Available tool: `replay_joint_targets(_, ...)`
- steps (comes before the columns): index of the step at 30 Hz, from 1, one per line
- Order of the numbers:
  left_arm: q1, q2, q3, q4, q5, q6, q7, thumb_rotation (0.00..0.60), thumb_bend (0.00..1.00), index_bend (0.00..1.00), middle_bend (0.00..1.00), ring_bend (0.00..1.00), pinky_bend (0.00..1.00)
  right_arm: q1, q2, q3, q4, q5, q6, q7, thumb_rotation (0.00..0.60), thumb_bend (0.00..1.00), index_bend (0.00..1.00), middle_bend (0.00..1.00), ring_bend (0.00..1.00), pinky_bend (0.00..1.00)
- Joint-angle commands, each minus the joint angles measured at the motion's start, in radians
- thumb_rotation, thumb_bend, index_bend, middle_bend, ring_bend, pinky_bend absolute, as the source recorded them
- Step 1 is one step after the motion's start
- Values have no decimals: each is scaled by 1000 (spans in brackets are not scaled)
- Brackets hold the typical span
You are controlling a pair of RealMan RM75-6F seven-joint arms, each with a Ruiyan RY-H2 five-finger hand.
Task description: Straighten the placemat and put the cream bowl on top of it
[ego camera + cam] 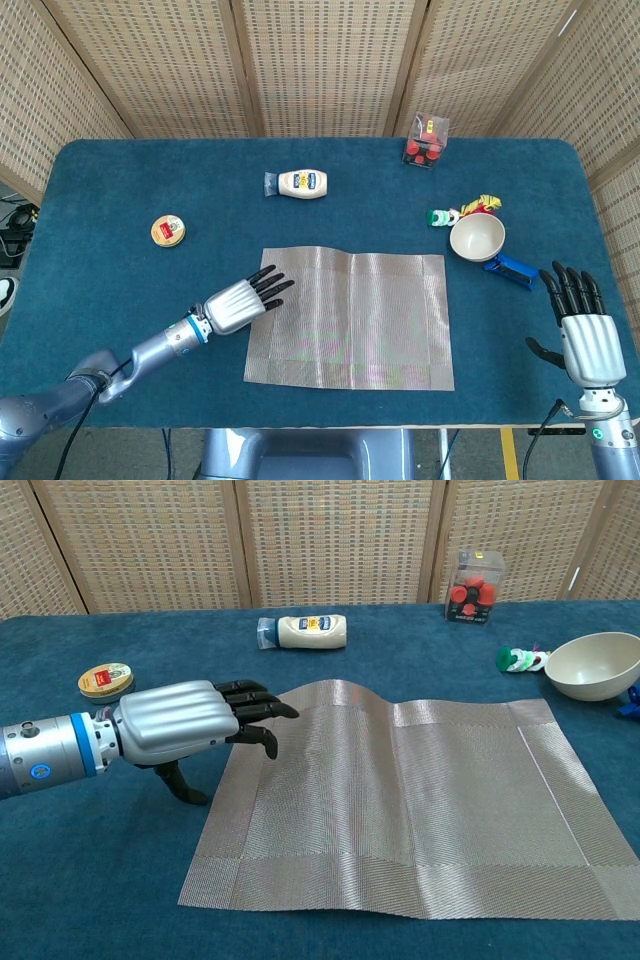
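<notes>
A grey woven placemat [352,319] [410,795] lies mid-table with a raised fold near its far edge. My left hand [242,300] [190,720] hovers flat, fingers spread, over the mat's left border and holds nothing. The cream bowl [477,238] [592,666] stands upright off the mat's far right corner. My right hand [582,333] is open near the table's front right edge, well short of the bowl, and does not show in the chest view.
A mayonnaise bottle [298,184] lies at the back. A small round tin [168,231] sits at left. A clear box of red pieces [425,141] stands at back right. Small toys [462,211] and a blue item [512,269] crowd the bowl.
</notes>
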Motion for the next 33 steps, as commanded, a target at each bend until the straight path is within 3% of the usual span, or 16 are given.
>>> replay_joint_targets(1, -4, -6, 6, 7, -1, 5, 2, 600, 0, 269, 0, 0, 0, -3, 1, 4, -2, -3, 0, 1, 600, 0, 0, 0, 0, 0)
replay_joint_targets(7, -6, -19, 20, 22, -12, 13, 7, 600, 17, 269, 0, 0, 0, -13, 3, 12, -4, -21, 5, 1, 600, 0, 1, 0, 0, 0)
replay_joint_targets(16, -11, -28, 36, 27, -15, 21, 7, 600, 356, 288, 0, 0, 0, -22, 7, 18, -13, -46, 15, 2, 600, 0, 2, 0, 0, 0)
replay_joint_targets(26, -25, -29, 40, 22, -29, 32, 13, 600, 369, 300, 0, 0, 0, -31, 11, 26, -21, -60, 10, 1, 600, 0, 7, 0, 0, 0)
replay_joint_targets(33, -28, -33, 44, 10, -42, 28, 22, 600, 449, 331, 0, 0, 0, -37, 17, 33, -26, -66, 5, 7, 600, 0, 14, 0, 0, 0)
